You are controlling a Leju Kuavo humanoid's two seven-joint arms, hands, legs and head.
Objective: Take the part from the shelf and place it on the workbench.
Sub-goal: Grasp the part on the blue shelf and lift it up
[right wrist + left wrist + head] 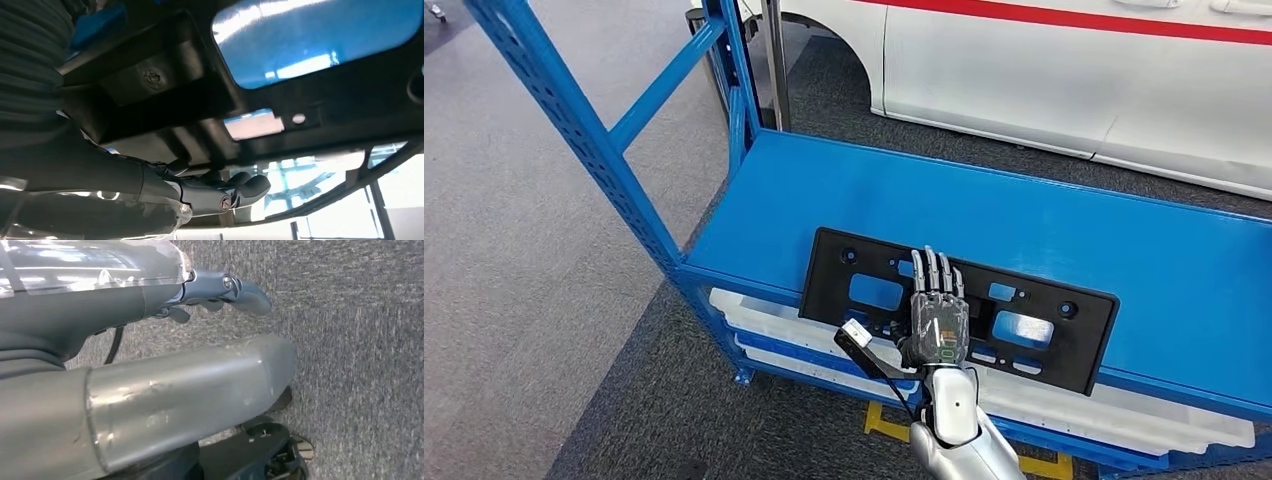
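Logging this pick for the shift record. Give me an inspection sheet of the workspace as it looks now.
Surface: blue shelf, glossy.
Job's things: black part tilted up on the shelf, near edge overhanging.
Clutter: nothing seen.
Hands: right hand lies fingers-forward on the part, thumb under it; left hand hangs over grey carpet.
Cables: black cable with white plug at the right wrist.
Surroundings: white trays below, white vehicle behind.

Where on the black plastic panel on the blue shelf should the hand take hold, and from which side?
Probably the near long edge of the black panel, taken from the robot's side. The panel is tilted up and that edge overhangs the blue shelf front, so a thumb could go under while fingers press on top. The right hand lies flat over that edge, thumb beneath in the wrist view.
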